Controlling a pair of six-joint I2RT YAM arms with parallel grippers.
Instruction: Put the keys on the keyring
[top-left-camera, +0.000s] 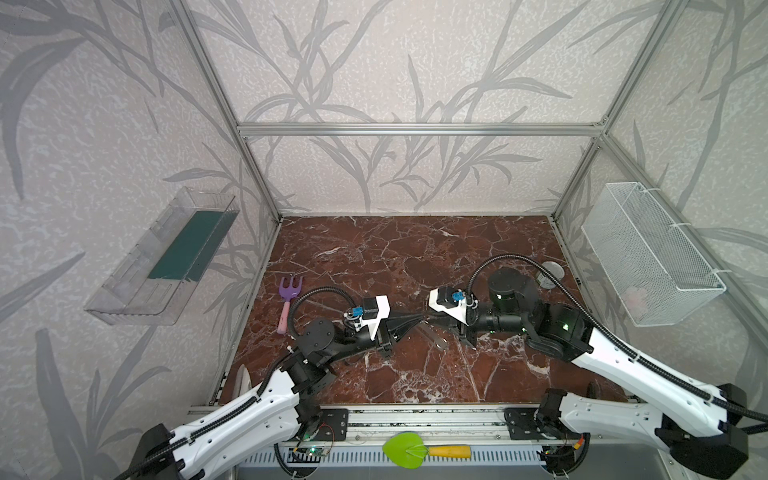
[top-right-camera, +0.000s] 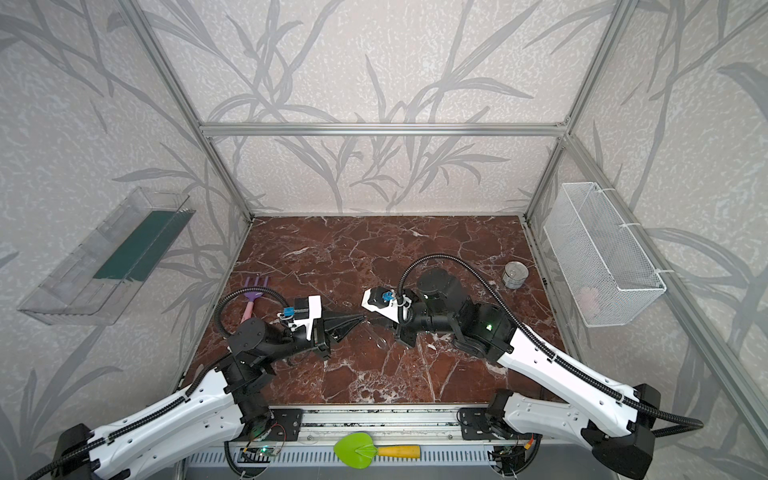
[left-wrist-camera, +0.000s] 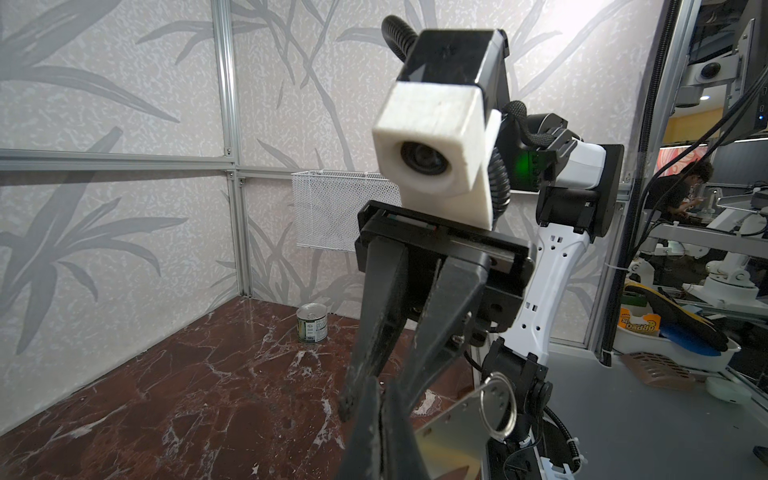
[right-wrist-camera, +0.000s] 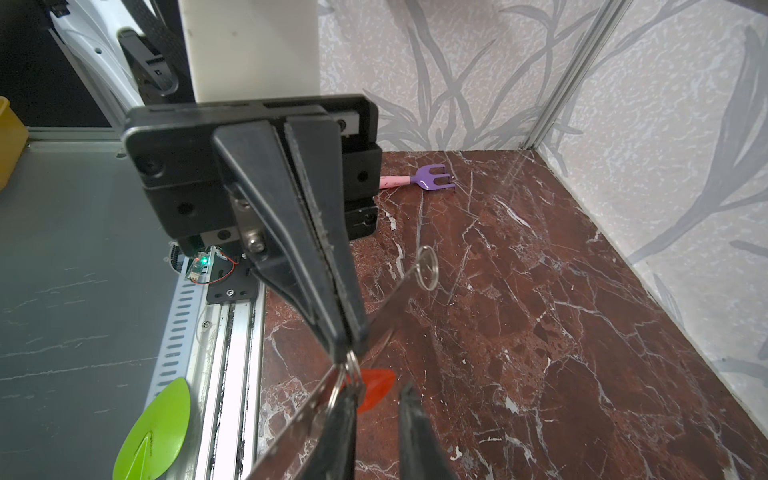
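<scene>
Marble and plastics
Tabletop (top-left-camera: 374, 257) was red-brown, white-veined marble; toy rake (top-left-camera: 286, 309) purple with pink handle; key tag (right-wrist-camera: 378, 384) translucent red.

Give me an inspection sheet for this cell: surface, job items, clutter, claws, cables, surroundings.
Surface: marbled red-brown table, glossy.
Job's things: keyring, a flat holed metal strip with a wire ring, held off the table; keys, red tag showing, at the tip of the left claw.
Clutter: purple rake at the left edge; tin can at the right edge; green trowel on the front rail.
Grippers: left claw shut on the keyring; right claw has its jaws apart, and the red tag looks to lie between them.
Cables: black conduit loops over each wrist; no snag seen.
Surroundings: clear bin on the left wall; mesh basket on the right wall.
</scene>
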